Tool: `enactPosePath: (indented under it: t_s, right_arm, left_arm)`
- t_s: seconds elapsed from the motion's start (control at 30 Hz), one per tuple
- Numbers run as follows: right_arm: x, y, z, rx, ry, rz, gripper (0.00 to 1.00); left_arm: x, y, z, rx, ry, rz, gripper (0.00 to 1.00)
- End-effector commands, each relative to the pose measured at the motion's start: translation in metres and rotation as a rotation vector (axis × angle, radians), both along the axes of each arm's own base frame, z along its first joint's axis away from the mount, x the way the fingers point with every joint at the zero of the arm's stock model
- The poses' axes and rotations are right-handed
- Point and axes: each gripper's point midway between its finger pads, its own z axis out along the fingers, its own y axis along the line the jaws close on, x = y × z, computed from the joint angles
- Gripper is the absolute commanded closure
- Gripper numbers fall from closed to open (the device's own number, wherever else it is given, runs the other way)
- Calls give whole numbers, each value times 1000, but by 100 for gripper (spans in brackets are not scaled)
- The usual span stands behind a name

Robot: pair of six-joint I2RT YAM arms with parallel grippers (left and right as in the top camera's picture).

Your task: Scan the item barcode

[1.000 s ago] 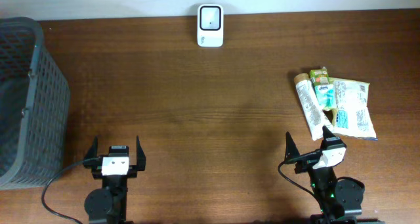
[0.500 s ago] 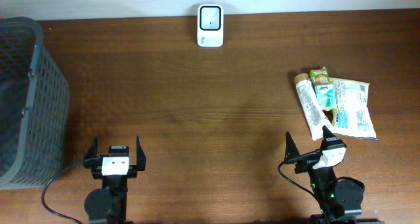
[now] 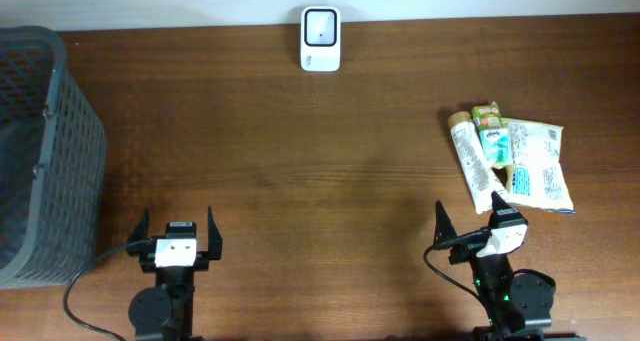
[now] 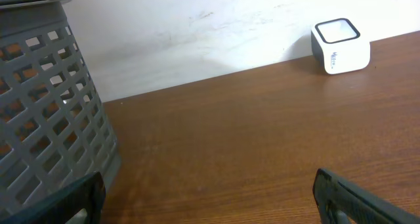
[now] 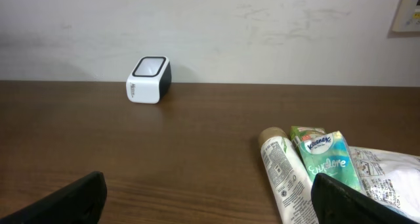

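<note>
Both hands are seen with their fingers spread wide and nothing between them. The left hand (image 3: 177, 221) is held at the near edge of the counter (image 3: 300, 181), not far from the grey basket (image 3: 50, 151), and the right hand (image 3: 468, 216) is held just short of the pile of goods. The items to be scanned are found at the right side of the counter, well apart from the white scanner (image 3: 320, 39) set against the far wall. A cream tube (image 3: 472, 163) is laid nearest the right hand, a tissue pack (image 3: 492, 141) is pressed against its outer side, and a white packet (image 3: 535, 166) is spread flat beyond that. All three are judged to be light. The tube is expected to be fairly firm but round and smooth, so it is best taken across its body near the middle. The tissue pack is thought to be soft and squashy in slick film, and a grip across its narrow sides is advised. The packet is likely limp and hard to lift off the counter, so an edge would have to be pinched. No barcode can be made out from these views.
</note>
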Motion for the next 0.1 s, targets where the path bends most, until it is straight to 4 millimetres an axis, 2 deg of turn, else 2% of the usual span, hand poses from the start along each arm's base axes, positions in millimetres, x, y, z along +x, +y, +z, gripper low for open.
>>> enactPosePath:
  t_s: [0.0, 0.07]
  right_arm:
    - [-1, 4, -3, 2, 3, 19, 1]
    - [-1, 4, -3, 2, 3, 19, 1]
  left_arm:
    - [0, -1, -1, 16, 0, -3, 1]
    - [0, -1, -1, 16, 0, -3, 1]
